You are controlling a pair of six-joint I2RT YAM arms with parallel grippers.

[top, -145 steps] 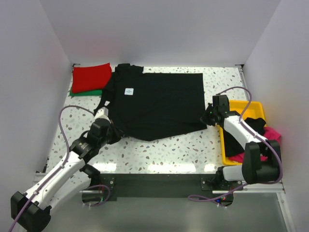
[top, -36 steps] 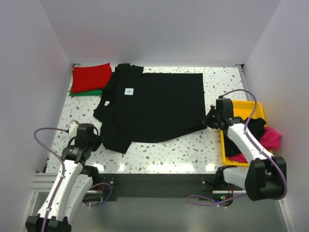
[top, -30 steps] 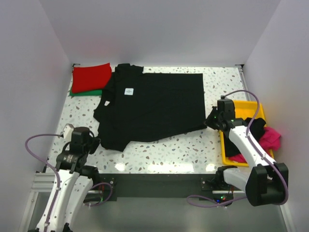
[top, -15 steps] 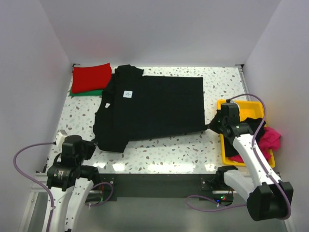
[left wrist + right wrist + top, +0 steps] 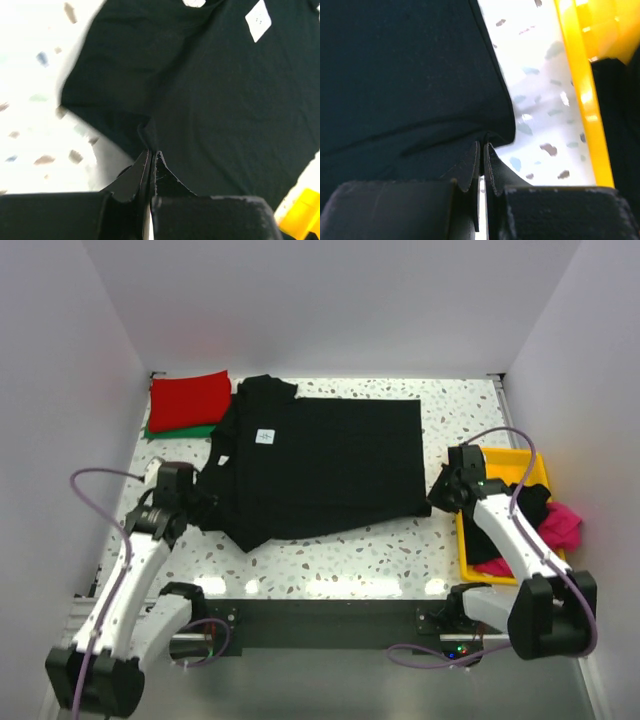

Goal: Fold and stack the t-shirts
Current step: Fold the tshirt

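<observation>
The black t-shirt (image 5: 320,465) lies partly on the table, its near side held up off it, white neck label (image 5: 265,436) up. The left gripper (image 5: 151,154) is pinched tight on its near-left sleeve, and the right gripper (image 5: 482,145) is clamped on its near-right hem corner. To its far left, a folded red t-shirt (image 5: 190,398) rests on a green t-shirt (image 5: 185,430). To its right, the yellow tray (image 5: 532,468) holds a pink t-shirt (image 5: 563,520) and another black garment (image 5: 530,502).

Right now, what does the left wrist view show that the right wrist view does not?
Only the left wrist view shows the white neck label and the left gripper, shut on an edge of the black t-shirt. Only the right wrist view shows the right gripper, shut at the shirt's corner, and dark cloth in the yellow tray. Both show the shirt, the tray and the speckled table.
</observation>
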